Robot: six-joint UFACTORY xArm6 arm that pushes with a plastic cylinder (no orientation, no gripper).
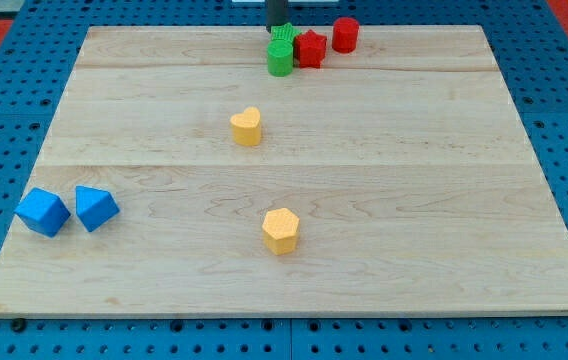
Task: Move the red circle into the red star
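Red circle [345,34] sits at the board's [444,200] top edge, just right of the red star [310,48], a sliver apart. Green circle [280,58] touches the star's left, another green block [284,36] behind it. My tip [278,27] is down behind that green block, star between it and the circle. Two yellows [247,127] [280,231] mid-board, two blue blocks [43,211] [96,208] far left.

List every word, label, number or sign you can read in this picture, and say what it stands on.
None: no readable text, number or sign shows anywhere.
The wooden board is bare wood.
The blocks, such as the red circle and the red star, carry no markings.
My tip, behind the green blocks, is unmarked.
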